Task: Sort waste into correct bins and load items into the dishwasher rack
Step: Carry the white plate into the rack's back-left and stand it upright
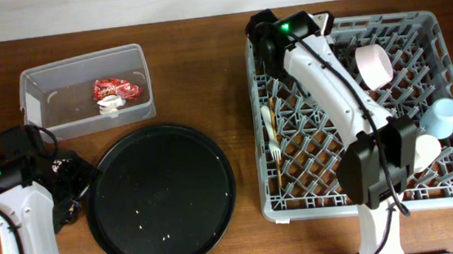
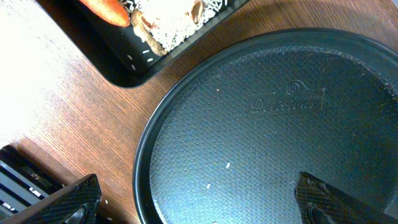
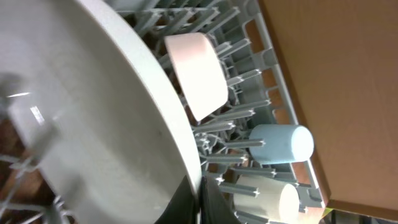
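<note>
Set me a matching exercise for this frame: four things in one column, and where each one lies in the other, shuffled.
Things:
1. crumpled red snack wrapper
2. orange carrot
3. pale pink bowl
4. tiny white specks

Places:
A. large grey plastic rack
B. shallow black rectangular tray
C. big round black tray
D. clear rectangular plastic tub

Pairs: 1-D, 2-B, 3-A, 4-C.

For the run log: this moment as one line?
left jaws open at round tray | right jaws shut on plate at rack | bowl, blue cup racked | wrapper in tub
</note>
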`<state>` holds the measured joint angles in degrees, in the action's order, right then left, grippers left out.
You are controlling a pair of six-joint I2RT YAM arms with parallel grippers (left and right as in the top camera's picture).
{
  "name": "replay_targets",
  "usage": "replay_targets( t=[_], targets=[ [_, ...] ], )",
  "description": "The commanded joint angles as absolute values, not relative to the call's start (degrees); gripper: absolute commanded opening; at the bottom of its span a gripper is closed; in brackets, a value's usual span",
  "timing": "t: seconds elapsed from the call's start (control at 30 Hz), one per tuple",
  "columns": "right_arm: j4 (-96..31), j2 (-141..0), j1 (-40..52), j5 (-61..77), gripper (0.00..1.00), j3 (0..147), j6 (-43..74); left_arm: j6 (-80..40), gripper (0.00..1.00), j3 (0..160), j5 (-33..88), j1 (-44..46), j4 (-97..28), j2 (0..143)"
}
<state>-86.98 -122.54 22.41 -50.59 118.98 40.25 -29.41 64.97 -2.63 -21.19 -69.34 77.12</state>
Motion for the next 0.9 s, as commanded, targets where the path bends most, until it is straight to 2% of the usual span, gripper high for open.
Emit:
replay_targets(
  t=[0.0,0.07,0.17,0.2,0.37,0.5,0.63,0.77,0.87],
  targets=[
    [-86.52,-122.87,26.96,-46.68,0.06,119.11,40.99,-28.64,0.99,64.53,-3.46,-21.54,-69.45,76.49],
    [-86.28,-122.83,29.43,-46.74,0.13,119.52,40.93,-28.64,0.99,64.53,-3.46,-21.54,-69.47,76.49],
    [-88.82,-122.67,31.24,-46.70,0.55,121.05,40.97,-28.64,0.99,64.53,-3.46,-21.54,-69.43,76.49],
    [-89.60,-122.45,31.42,-46.65,0.59,121.58,40.99,-28.62,0.99,64.53,-3.46,-21.54,-69.38,76.49],
    [-91.55,-117.23,31.09,-46.39,0.66,124.31,40.97,-28.62,0.99,64.53,-3.46,-21.54,-69.47,76.49],
    [-91.20,-110.21,27.90,-44.16,0.79,125.89,40.97,-28.62,0.99,64.53,-3.49,-21.54,-69.45,76.49],
    [-91.85,-104.31,16.95,-36.47,0.80,125.91,39.99,-28.62,0.99,64.53,-3.49,-21.54,-69.45,76.49],
    [-91.79,-105.16,5.41,-24.67,0.78,125.62,31.90,-28.62,0.99,64.53,-3.49,-21.54,-69.45,76.49],
    [-91.42,-107.13,-1.48,-18.28,0.60,123.50,28.86,-28.64,0.99,64.53,-3.49,-21.54,-69.43,76.49]
  ],
)
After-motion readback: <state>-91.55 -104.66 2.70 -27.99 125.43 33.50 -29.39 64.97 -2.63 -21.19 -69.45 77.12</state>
